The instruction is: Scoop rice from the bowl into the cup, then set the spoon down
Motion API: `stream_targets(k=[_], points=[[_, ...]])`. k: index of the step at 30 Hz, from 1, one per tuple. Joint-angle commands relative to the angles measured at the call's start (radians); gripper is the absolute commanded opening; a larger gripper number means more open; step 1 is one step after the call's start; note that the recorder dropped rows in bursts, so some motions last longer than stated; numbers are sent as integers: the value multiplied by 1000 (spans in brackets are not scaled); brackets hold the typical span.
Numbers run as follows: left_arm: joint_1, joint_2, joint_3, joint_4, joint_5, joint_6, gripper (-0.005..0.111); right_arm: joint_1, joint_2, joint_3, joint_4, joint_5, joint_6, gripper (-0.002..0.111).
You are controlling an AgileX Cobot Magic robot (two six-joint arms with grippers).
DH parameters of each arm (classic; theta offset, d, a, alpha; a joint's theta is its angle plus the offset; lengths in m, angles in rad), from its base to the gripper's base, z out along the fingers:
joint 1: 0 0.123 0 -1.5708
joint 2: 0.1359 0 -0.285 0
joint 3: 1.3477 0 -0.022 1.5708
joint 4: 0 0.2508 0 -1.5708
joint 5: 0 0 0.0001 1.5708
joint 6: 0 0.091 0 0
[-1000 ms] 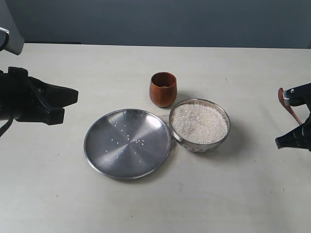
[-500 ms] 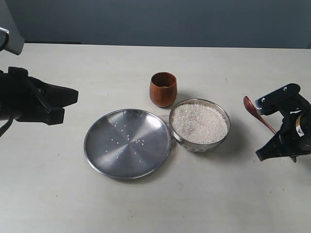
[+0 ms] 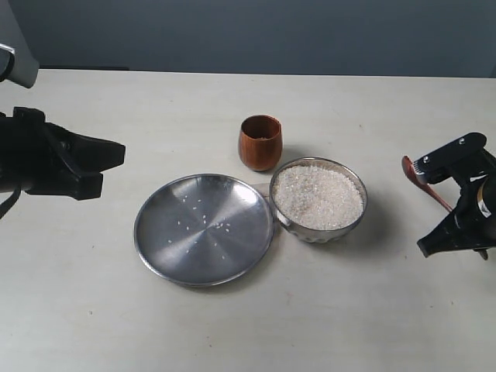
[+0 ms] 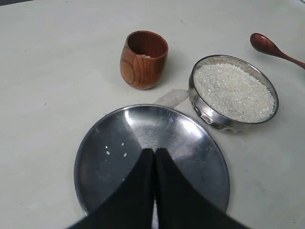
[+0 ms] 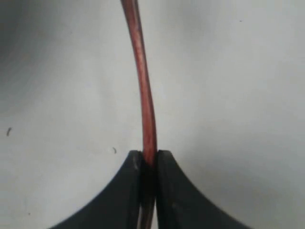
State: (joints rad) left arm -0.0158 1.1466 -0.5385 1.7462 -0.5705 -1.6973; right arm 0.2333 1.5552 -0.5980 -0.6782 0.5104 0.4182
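The steel bowl (image 3: 319,233) holds a heap of white rice (image 3: 318,195) at the table's middle. Just behind its left side stands the brown wooden cup (image 3: 260,142), with a few grains showing inside it in the left wrist view (image 4: 143,59). My right gripper (image 3: 452,206) hovers to the right of the bowl, shut on the handle of the wooden spoon (image 3: 422,184). The spoon's head points toward the bowl and is apart from it. The right wrist view shows the slim handle (image 5: 143,81) pinched between the jaws. My left gripper (image 3: 111,166) is shut and empty at the far left.
A wide flat steel plate (image 3: 172,249) with a few stray grains lies left of the bowl, touching it or nearly so. In the left wrist view the plate (image 4: 190,143) lies under my shut left gripper (image 4: 155,151). The table's far edge meets a dark wall.
My right gripper came in from the right edge toward the bowl with the spoon, then drew back a little to the right. The left arm has not moved.
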Motion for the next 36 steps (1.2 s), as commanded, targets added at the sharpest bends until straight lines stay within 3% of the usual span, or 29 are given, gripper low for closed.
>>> stream_targets(k=[1,6,12,16,20,23,30,32,34,36], points=[[-7,4,-8,-2,-9,0,0,-1,-5,-7,-7,-45,3,-1],[-7,4,-8,-2,-9,0,0,-1,62,-7,-94,-69,58,-1],[-7,4,-8,-2,-16,0,0,-1,118,-7,-332,-81,385,-1],[-7,4,-8,-2,-13,0,0,-1,120,-7,-349,-132,409,-1],[-7,4,-8,-2,-13,0,0,-1,139,-7,-338,-151,409,13],[-7,4,-8,-2,-13,0,0,-1,154,-7,-333,-151,409,33],[-7,4,-8,-2,-25,0,0,-1,154,-55,-339,-131,407,34],[-7,4,-8,-2,-31,0,0,-17,154,-87,-271,-121,316,30],[-7,4,-8,-2,-29,0,0,-62,154,-117,-34,-113,18,17],[-7,4,-8,-2,-25,0,0,-116,149,-147,296,-87,-300,12]])
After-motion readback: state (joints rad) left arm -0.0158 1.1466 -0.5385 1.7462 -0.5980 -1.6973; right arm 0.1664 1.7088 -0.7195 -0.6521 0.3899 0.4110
